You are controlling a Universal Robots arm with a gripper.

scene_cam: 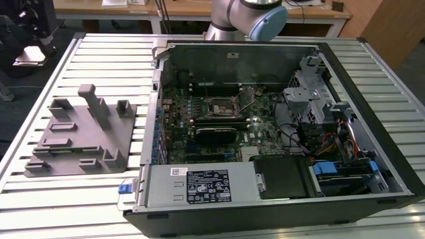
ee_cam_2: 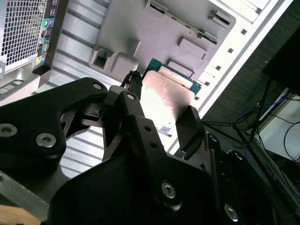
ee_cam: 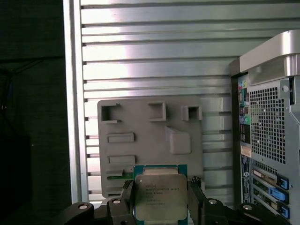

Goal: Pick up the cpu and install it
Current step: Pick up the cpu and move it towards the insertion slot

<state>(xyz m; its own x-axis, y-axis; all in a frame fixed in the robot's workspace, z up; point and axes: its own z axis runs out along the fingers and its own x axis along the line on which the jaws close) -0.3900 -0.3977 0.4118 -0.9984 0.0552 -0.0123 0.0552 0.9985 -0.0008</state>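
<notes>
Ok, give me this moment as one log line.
tool: shut on cpu | cpu: held clear of grey fixture block | PC case: open, beside fixture block | install: not yet done

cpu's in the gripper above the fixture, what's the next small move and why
Probably carry it across toward the open case. The gripper is shut on the cpu, which hangs above the grey fixture, and the socket it belongs in sits on the motherboard inside the case beside that fixture.
</notes>
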